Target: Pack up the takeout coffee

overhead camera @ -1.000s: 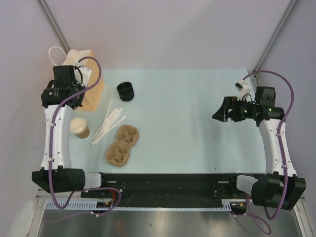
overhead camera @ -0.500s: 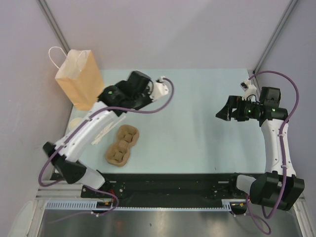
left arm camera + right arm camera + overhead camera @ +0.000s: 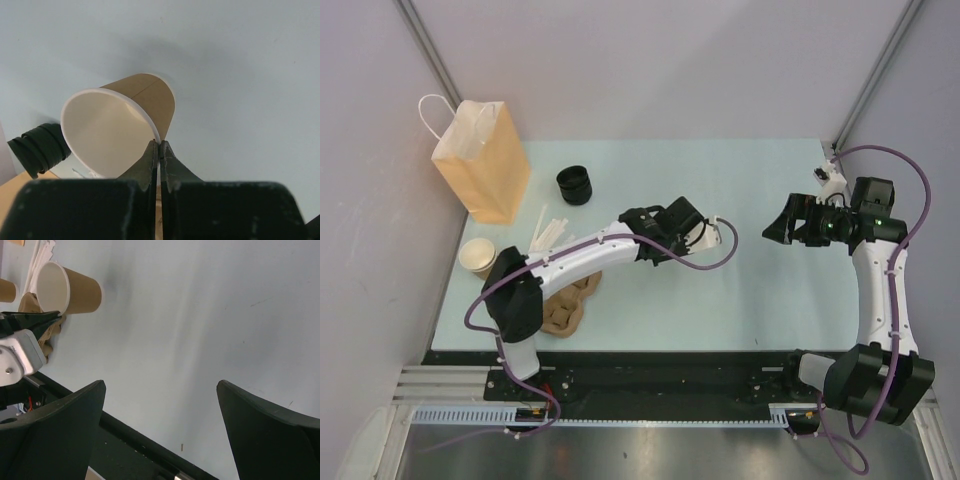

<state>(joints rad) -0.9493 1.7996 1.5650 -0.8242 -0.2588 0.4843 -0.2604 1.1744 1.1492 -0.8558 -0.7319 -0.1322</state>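
Note:
A lidless brown paper cup [image 3: 125, 125] with a white inside hangs tipped on its side above the pale table. My left gripper [image 3: 159, 145] is shut on its rim, one finger inside and one outside. The right wrist view shows the same cup [image 3: 70, 287] at upper left, with the left gripper [image 3: 60, 316] pinching its lower rim. From above, the left gripper [image 3: 705, 232] sits over the table's middle and hides the cup. No lidded takeout coffee is in view. My right gripper [image 3: 775, 228] hovers open at the right, with nothing between its fingers [image 3: 161, 383].
A tan paper bag [image 3: 480, 160] stands at the back left. A stack of black lids [image 3: 574, 184] sits beside it. Another open cup [image 3: 478, 257], white sticks [image 3: 542, 240] and a cardboard cup carrier [image 3: 565, 300] lie at the left front.
My left arm has swung from the paper bag, past the black lids, out to the table's middle. The right arm has barely shifted.

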